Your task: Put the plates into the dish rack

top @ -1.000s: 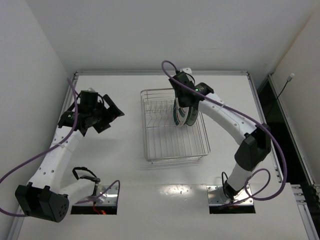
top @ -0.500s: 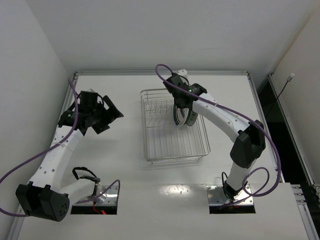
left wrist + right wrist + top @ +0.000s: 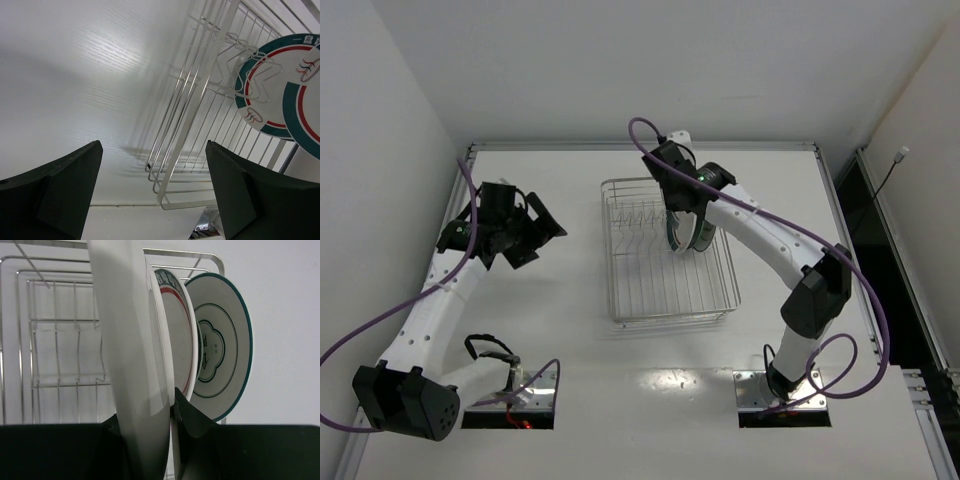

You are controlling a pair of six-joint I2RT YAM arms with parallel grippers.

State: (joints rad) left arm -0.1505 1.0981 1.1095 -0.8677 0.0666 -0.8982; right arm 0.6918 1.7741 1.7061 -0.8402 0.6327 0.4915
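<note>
While right gripper [image 3: 150,426] pinches round white plate [image 3: 127,340] edge-on at far right of silver wire dish rack [image 3: 642,285], tilt risks clipping racked green-rimmed plates [image 3: 222,355]; left gripper [image 3: 152,195] idle, jaws spread.

Right pincer [image 3: 681,222] at upright plates [image 3: 691,238] inside dish rack [image 3: 623,292]
</note>
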